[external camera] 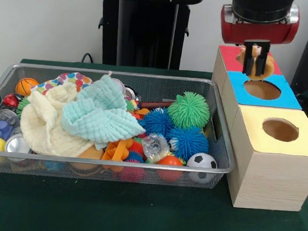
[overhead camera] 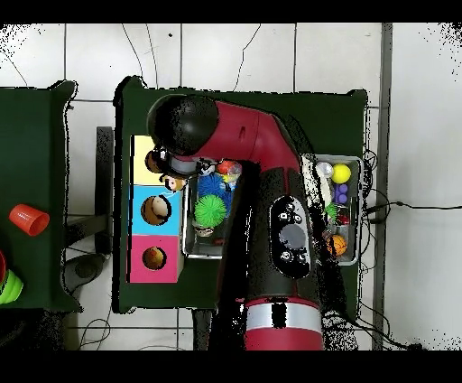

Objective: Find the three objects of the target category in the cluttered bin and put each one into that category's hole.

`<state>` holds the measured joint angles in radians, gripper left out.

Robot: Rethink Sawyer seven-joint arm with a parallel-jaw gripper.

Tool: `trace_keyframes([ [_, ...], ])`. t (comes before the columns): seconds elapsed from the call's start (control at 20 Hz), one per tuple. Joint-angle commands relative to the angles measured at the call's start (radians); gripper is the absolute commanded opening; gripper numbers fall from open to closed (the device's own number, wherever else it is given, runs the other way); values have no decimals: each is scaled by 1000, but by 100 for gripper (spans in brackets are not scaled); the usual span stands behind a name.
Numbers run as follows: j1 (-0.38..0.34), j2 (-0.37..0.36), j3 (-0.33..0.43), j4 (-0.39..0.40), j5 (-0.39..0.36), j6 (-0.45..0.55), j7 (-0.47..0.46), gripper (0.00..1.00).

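Front view: tan round thing gripped in pincer (external camera: 255, 63).

My arm (overhead camera: 271, 181) is covering most of the wire basket (overhead camera: 354, 163) from overhead, leaving only its two ends showing. From the front, the top edge is cutting off my arm above the wrist, and my gripper (external camera: 256, 59) is hiding part of a tan round thing (external camera: 268, 66) I cannot identify. The two cloths (external camera: 91, 117) are burying whatever is lying beneath them. The red box top (external camera: 231, 56) is sitting partly behind my gripper.
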<state>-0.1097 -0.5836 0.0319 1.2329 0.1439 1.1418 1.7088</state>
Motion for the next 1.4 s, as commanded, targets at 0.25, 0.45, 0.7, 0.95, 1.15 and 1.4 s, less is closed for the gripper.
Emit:
trace_keyframes([
  [0.25,3,124,4,-54,2,126,221,0],
  [0.45,13,50,-27,102,-18,66,178,0],
  [0.7,6,-12,-35,253,-26,-41,129,0],
  [0.95,-17,-72,-18,414,-9,-174,81,0],
  [1.15,-33,-105,1,532,0,-307,65,0],
  [1.4,-43,-115,25,641,-21,-476,66,0],
])
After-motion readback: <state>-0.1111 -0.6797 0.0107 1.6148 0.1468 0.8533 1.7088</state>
